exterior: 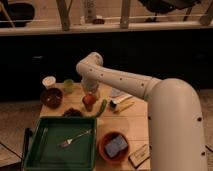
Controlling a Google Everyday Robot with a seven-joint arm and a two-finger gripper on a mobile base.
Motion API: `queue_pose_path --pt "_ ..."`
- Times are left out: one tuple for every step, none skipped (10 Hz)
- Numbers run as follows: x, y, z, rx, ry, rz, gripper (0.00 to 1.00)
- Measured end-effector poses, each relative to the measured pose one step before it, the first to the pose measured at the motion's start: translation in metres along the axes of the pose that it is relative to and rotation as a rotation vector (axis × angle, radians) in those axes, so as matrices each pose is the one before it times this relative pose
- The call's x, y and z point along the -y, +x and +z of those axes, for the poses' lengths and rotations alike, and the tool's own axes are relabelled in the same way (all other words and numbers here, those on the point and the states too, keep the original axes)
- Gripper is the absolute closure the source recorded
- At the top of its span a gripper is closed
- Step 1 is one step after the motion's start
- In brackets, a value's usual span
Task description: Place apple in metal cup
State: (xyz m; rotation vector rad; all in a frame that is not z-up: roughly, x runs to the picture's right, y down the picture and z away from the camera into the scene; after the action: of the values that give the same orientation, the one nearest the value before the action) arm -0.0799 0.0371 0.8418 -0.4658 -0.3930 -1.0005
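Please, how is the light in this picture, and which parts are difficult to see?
Camera view: warm, dim light falls on the table; the background behind it is nearly black. The white arm looks bright. The claw sits low over the apple, its outline soft.

Tool [89, 93] directly above apple [88, 100], grapes [73, 112] front-left, tray [60, 141] in front.

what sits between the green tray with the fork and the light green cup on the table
In the camera view, the dark red grape cluster lies between the green tray and the light green cup. The gripper is beside it, at the orange-red apple.
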Motion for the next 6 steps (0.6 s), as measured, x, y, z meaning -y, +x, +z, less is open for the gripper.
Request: queue_pose_path --pt "-0.00037 0.00136 0.00055 -0.00003 0.00055 0.00304 1.0" --pt "0.00016 0.00139 0.00059 -0.00021 0.00073 0.00297 1.0" --pt "0.00139 0.00071 0.00073 0.00086 0.00167 0.00121 1.0" --pt "0.00093 -0.00021 0.00038 0.00151 0.00096 -0.00015 1.0" --pt "0.00096 -0.00006 0.0002 0.00123 0.00109 0.00033 1.0" --pt "0.00019 0.00117 0.00074 0.00047 0.00084 0.00267 1.0"
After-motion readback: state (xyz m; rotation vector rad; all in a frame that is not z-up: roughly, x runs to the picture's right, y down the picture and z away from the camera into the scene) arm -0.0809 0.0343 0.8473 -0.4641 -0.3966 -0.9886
